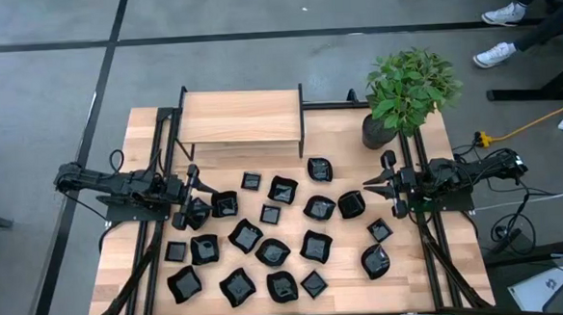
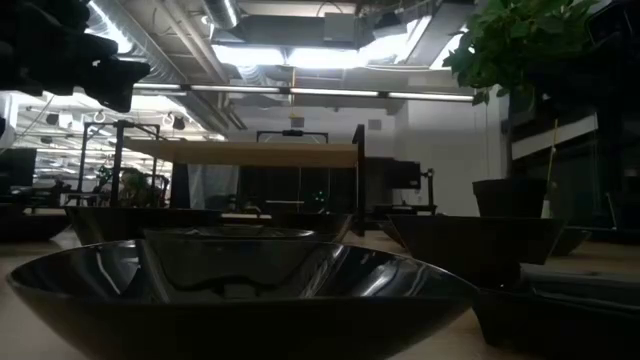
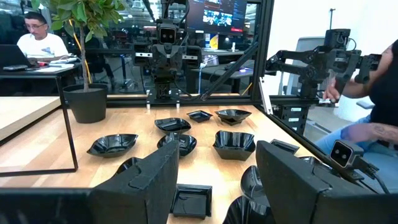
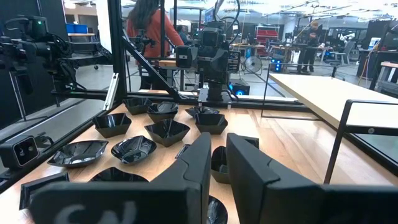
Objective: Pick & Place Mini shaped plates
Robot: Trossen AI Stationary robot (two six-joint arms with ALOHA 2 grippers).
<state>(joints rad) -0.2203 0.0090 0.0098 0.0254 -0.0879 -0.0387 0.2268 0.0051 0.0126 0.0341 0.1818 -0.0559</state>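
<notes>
Several mini shaped plates [image 1: 272, 252], small glossy black dishes, lie scattered rim up over the middle and near part of the wooden table [image 1: 154, 121]; one fills the low view's foreground [image 2: 240, 290]. My left gripper [image 1: 195, 199] [image 3: 217, 155] hovers level at the table's left side, open, above the nearest plates [image 3: 233, 143] and with nothing between its fingers. My right gripper [image 1: 370, 187] [image 4: 217, 140] hovers level at the right side, its fingers nearly together with only a slit between them, holding nothing. It faces the plates [image 4: 166, 130].
A raised wooden shelf [image 1: 241, 116] on a black frame stands at the far middle. A potted plant [image 1: 381, 131] stands at the far right. Black rails [image 1: 430, 236] run along both table sides. People [image 4: 149, 31] show in the room beyond.
</notes>
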